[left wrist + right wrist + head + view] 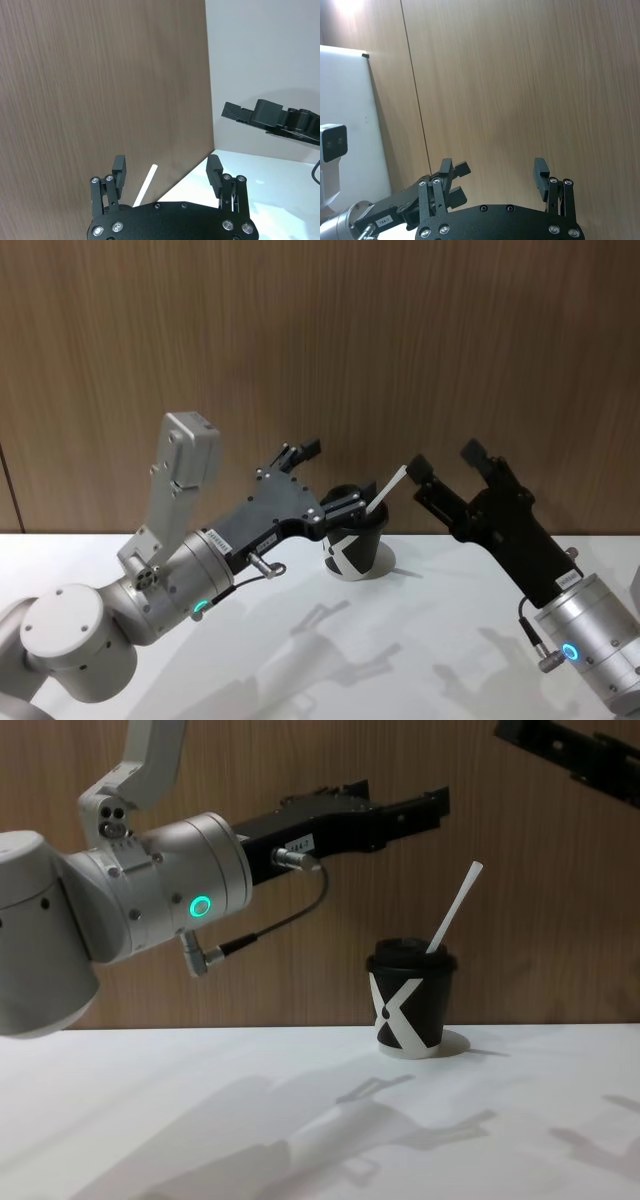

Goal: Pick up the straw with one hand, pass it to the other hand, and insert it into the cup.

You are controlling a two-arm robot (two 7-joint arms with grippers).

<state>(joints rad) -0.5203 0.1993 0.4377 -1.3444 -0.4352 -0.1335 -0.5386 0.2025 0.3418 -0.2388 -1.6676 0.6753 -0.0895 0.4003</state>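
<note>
Chest view: straw (455, 910) stands tilted in cup (411, 997) on bench (300, 1120); left gripper (325, 480) and right gripper (445, 462) fingers spread, empty.

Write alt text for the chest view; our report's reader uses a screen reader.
A white straw stands tilted in the lidded black cup on a white table. The left gripper, open, hovers above the cup; the right gripper is at the top right corner.
</note>
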